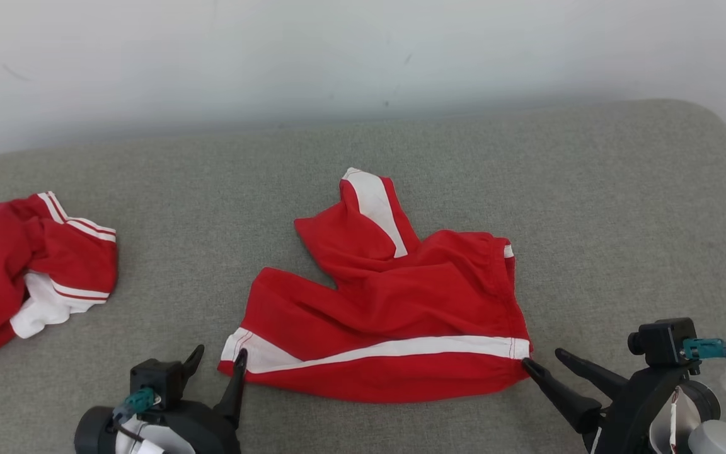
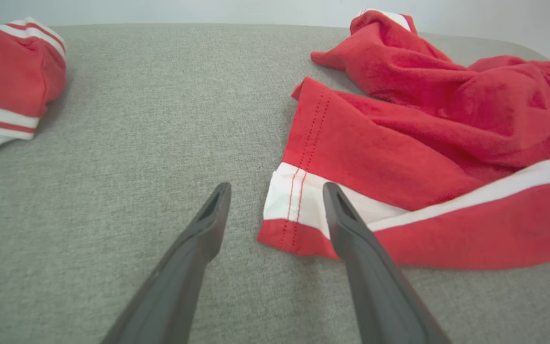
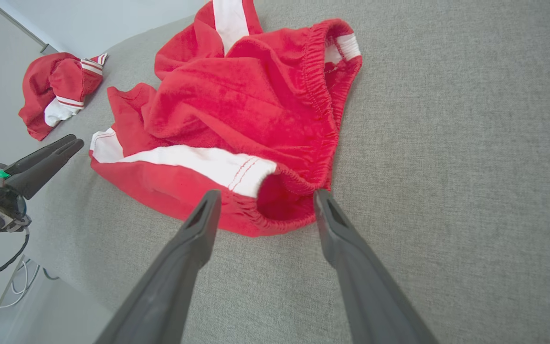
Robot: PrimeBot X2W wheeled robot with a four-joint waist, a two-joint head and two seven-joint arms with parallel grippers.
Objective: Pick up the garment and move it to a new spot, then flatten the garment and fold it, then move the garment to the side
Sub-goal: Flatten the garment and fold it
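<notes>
- Left end effector [image 1: 219, 354]: the jaws stand wide and hold nothing. It sits at the near left corner of the garment [image 1: 394, 302]. In the left wrist view, one finger overlaps the white stripe at the leg hem and the other stands over bare counter [image 1: 621, 208].
- Right end effector [image 1: 543, 358]: the jaws stand wide and hold nothing. The fingertips lie just beside the near right corner, at the elastic waistband.
- Garment position: red shorts with white side stripes, in the middle of the grey fabric-covered counter. The near leg lies stretched along the near edge. The far leg is bunched and doubled over.
- Step in hand, as a judgement: flattening. The garment appears to be placed but is not yet smooth, and no fold is made.
- Next move calls for: a grip on the two near corners, the left hand at the leg hem and the right hand at the waistband.
- Second red garment [image 1: 29, 265]: lies crumpled at the far left, well apart, and is cut off by the frame edge.
- Not determinable: whether either fingertip touches the cloth, and how the layers lie under the bunched leg.
</notes>
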